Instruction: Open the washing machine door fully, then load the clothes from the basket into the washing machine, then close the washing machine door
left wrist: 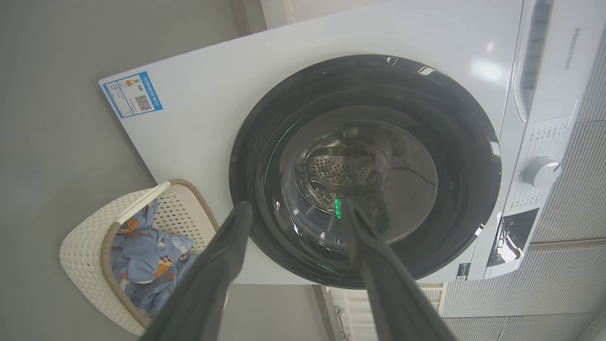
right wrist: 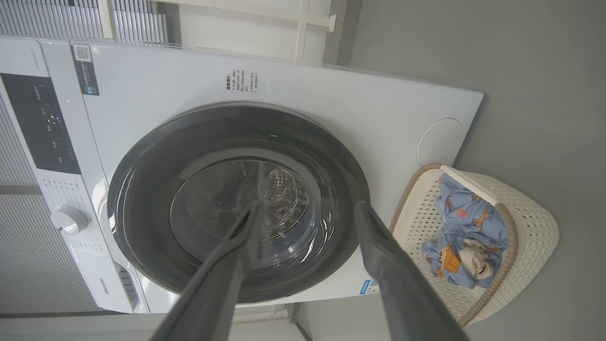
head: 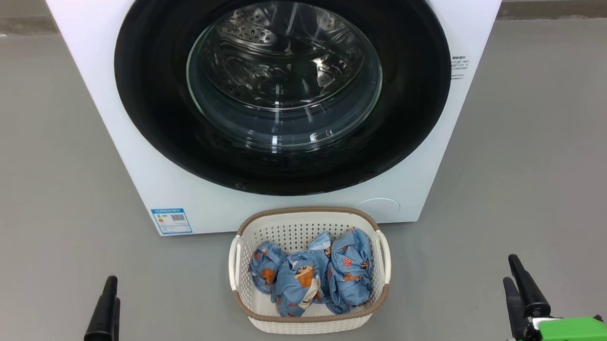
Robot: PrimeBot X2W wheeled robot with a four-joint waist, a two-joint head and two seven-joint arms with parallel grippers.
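The washing machine (head: pixel 84 38) stands before me, big and white, with its round black washing machine door (head: pixel 147 112) flat against the front and the steel drum visible through the glass. On the floor just in front sits the cream basket (head: pixel 307 212), holding blue printed clothes (head: pixel 309 278). My left gripper (head: pixel 111 290) is low at the left of the basket and my right gripper (head: pixel 510 271) low at its right, both apart from it. In the wrist views the left gripper (left wrist: pixel 297 206) and the right gripper (right wrist: pixel 310 204) stand open and empty, pointing at the door (left wrist: pixel 450 142) (right wrist: pixel 142 189).
Grey floor (head: pixel 539 175) lies on both sides of the machine and basket. A blue label sticker (head: pixel 171 220) and a round cap (head: pixel 379 204) mark the machine's lower front. The control panel with a knob (left wrist: pixel 542 171) is at its top.
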